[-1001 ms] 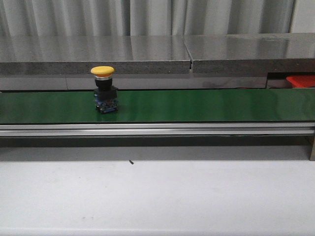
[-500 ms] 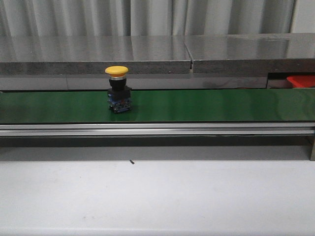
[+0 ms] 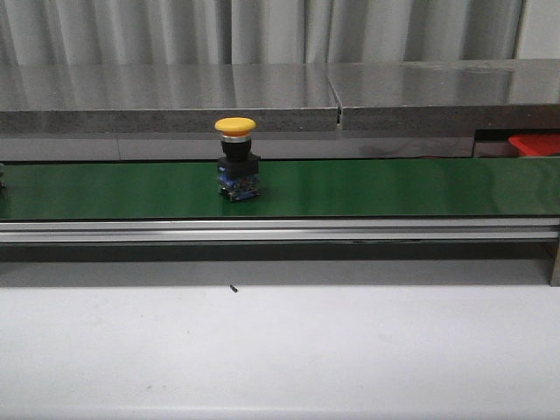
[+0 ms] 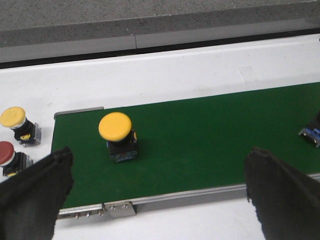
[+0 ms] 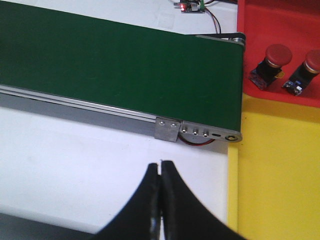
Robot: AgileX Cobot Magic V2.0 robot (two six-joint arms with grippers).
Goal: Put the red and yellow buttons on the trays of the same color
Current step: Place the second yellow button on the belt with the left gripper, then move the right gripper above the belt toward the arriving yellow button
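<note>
A yellow button point(image 3: 237, 162) stands upright on the green belt point(image 3: 394, 188), left of centre. The left wrist view shows a second yellow button point(image 4: 116, 134) near the belt's start, ahead of my open, empty left gripper point(image 4: 160, 195). Beside that end, on the white table, sit another yellow button point(image 4: 14, 121) and a red button point(image 4: 7, 155). My right gripper point(image 5: 160, 166) is shut on nothing over white table near the belt's other end. There the red tray point(image 5: 265, 20) holds two red buttons point(image 5: 272, 58) point(image 5: 306, 68). The yellow tray point(image 5: 280, 165) adjoins it, with nothing on the part I see.
A grey stone ledge point(image 3: 262, 96) runs behind the belt and an aluminium rail point(image 3: 280, 229) along its front. The red tray's corner point(image 3: 535, 144) shows at the far right. A small circuit board with wires point(image 5: 192, 6) lies behind the belt, near its end. White table point(image 3: 280, 350) lies in front.
The yellow button on the belt has travelled to the right, still upright. A second button has come into the front view at the left edge.
</note>
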